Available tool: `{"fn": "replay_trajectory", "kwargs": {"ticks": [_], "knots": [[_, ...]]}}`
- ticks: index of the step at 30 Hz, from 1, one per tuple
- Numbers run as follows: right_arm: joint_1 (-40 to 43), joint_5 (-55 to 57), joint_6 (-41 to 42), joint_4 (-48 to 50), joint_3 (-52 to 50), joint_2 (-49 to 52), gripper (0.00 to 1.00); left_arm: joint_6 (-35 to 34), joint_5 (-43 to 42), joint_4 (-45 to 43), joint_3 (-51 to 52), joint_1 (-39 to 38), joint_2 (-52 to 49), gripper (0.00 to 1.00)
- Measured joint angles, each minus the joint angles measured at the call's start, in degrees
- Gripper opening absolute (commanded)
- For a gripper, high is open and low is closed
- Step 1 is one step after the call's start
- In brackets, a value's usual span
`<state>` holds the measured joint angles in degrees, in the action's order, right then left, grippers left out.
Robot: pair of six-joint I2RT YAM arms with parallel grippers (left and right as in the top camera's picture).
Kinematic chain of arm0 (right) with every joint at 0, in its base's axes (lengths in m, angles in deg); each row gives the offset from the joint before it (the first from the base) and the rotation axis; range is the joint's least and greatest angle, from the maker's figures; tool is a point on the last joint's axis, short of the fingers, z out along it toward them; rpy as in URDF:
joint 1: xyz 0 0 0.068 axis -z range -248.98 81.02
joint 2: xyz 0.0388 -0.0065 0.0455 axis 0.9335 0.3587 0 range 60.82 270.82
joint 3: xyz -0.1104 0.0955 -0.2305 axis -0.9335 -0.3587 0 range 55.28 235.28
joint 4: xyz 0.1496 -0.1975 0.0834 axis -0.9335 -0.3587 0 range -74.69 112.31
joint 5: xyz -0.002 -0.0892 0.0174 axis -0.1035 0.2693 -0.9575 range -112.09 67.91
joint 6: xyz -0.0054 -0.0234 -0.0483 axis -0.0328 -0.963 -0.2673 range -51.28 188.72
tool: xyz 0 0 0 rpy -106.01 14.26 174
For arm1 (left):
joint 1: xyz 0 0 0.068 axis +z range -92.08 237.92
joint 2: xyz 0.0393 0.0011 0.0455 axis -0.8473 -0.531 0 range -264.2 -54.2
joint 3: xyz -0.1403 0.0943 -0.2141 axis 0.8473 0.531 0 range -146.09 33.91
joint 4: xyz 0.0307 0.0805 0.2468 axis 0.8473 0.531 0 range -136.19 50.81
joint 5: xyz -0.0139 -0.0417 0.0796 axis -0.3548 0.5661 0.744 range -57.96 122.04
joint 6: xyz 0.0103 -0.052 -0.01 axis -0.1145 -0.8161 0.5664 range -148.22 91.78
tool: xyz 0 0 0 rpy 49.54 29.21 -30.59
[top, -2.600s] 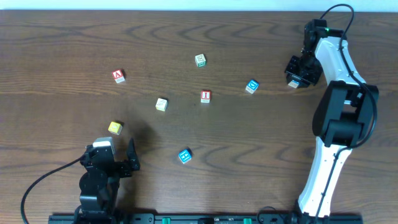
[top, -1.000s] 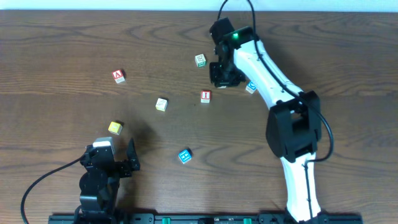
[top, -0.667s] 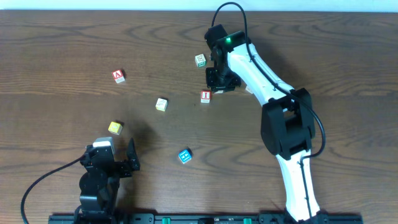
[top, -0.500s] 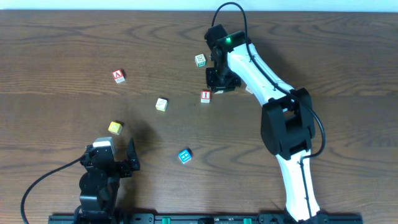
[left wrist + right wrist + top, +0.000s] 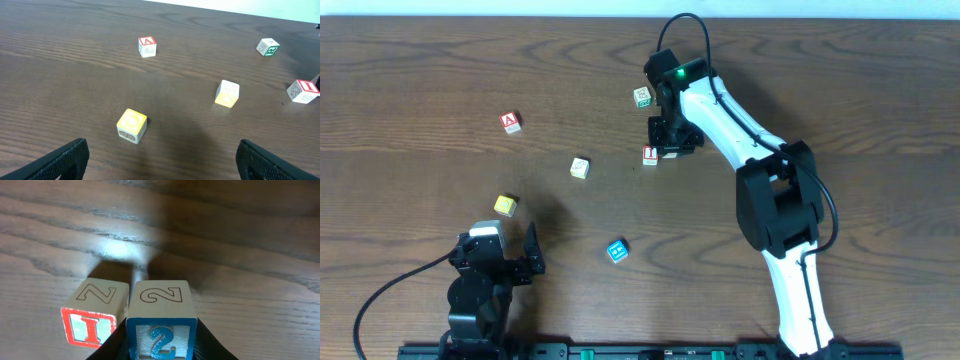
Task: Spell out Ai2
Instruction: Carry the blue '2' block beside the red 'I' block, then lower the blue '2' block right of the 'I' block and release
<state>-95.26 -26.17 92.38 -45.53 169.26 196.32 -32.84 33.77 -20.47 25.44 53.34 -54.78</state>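
My right gripper (image 5: 667, 138) is shut on a blue block with a "2" (image 5: 160, 325). It holds the block touching, or almost touching, the right side of the red "I" block (image 5: 92, 315), which lies mid-table (image 5: 650, 155). The gripper hides the "2" block in the overhead view. The red "A" block (image 5: 510, 122) lies far to the left, apart from them, and also shows in the left wrist view (image 5: 147, 46). My left gripper (image 5: 523, 262) is open and empty at the front left (image 5: 162, 167).
A yellow block (image 5: 505, 204) lies just ahead of the left gripper. A cream block (image 5: 580, 167) is left of the "I". A green-lettered block (image 5: 642, 97) sits behind the right gripper. A blue block (image 5: 617, 250) lies near the front.
My right arm has swung from the far right to the table's middle with the "2" block. It has brought the block down beside the "I" block. The left arm has not moved.
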Motion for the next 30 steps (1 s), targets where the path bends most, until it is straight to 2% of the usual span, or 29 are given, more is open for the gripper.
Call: {"fn": "replay_trajectory", "kwargs": {"ticks": [3,15,30], "knots": [[0.0,0.02,0.07,0.02,-0.07,0.0,0.22,0.0,0.0,0.0,0.0,0.0,0.0,0.95],[0.0,0.02,0.26,-0.2,-0.17,0.0,0.33,0.0,0.0,0.0,0.0,0.0,0.0,0.95],[0.0,0.02,0.39,0.2,-3.37,0.0,0.39,0.0,0.0,0.0,0.0,0.0,0.0,0.95]]}}
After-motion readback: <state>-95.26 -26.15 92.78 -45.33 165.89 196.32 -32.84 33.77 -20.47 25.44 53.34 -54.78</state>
